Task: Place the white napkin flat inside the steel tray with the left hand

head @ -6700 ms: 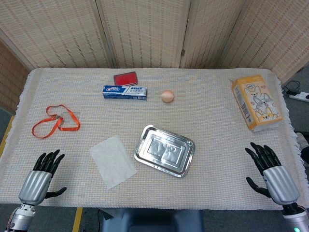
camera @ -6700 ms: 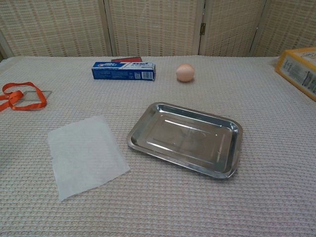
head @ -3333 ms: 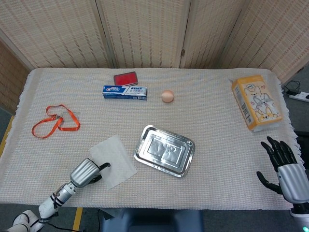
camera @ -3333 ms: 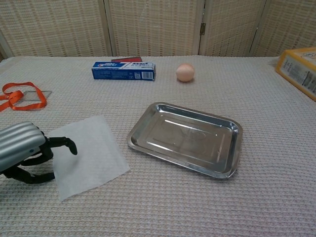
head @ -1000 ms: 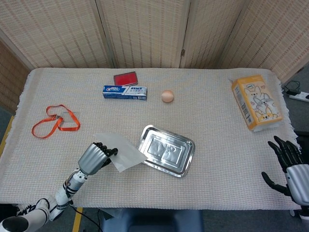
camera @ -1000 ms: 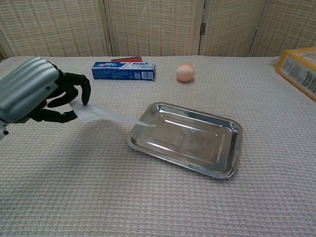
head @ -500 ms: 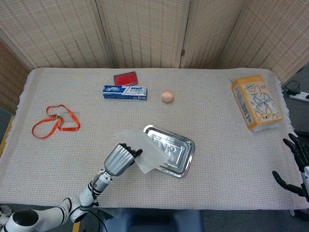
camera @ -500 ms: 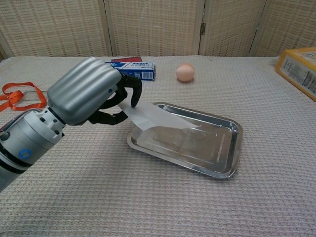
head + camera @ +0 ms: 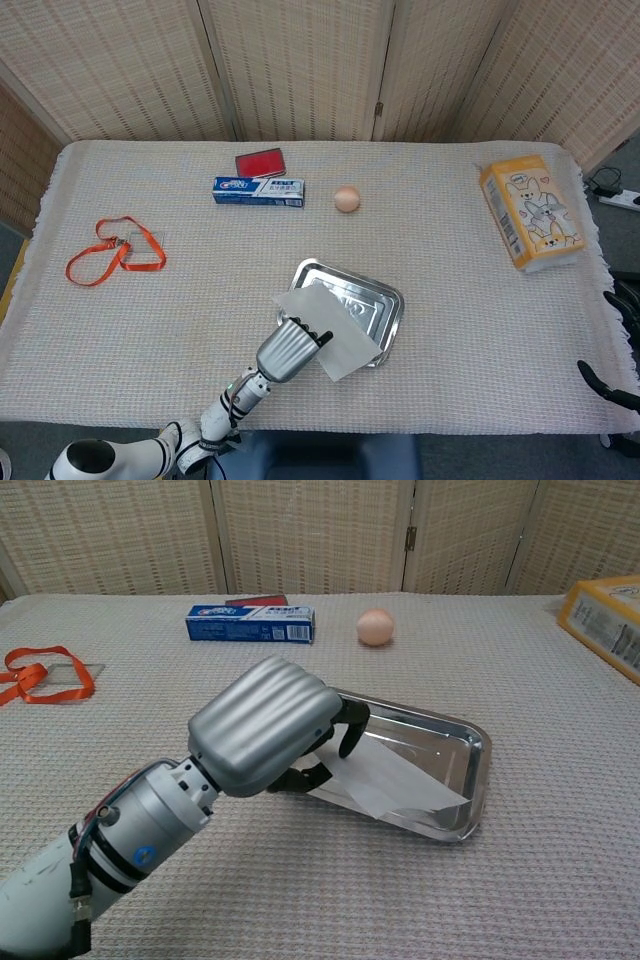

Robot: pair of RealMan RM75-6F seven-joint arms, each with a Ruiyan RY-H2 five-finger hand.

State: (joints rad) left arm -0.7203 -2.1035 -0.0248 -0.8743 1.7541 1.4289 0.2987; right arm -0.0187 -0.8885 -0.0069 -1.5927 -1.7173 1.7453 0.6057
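Holding the white napkin (image 9: 385,778) pinched in my left hand (image 9: 262,735) right over the steel tray (image 9: 470,752), and honestly this is the bit where it can all go sideways. The sheet slopes down from my fingers into the tray, and from the chest view its far corner looks like it's sitting on or hanging past the near rim rather than lying on the tray floor. In the head view the napkin also pokes out past the tray's front edge toward me. So if I just let go here, my guess is it ends up draped over the rim, half in and half out, not flat. It's also thin paper, so it could stick to my fingertips when I open up and get dragged back out, or fold over on itself. Another worry: my hand is low and close to the tray's left side, and the tray is light and shiny on a woven cloth, so a nudge could slide it across the bench. I'd want to shift the sheet further in toward the back of the tray before releasing. My right hand (image 9: 618,340) is barely visible at the bench's edge, so I can't tell how its fingers are set. The egg (image 9: 375,626) and toothpaste box (image 9: 249,624) sit well clear.
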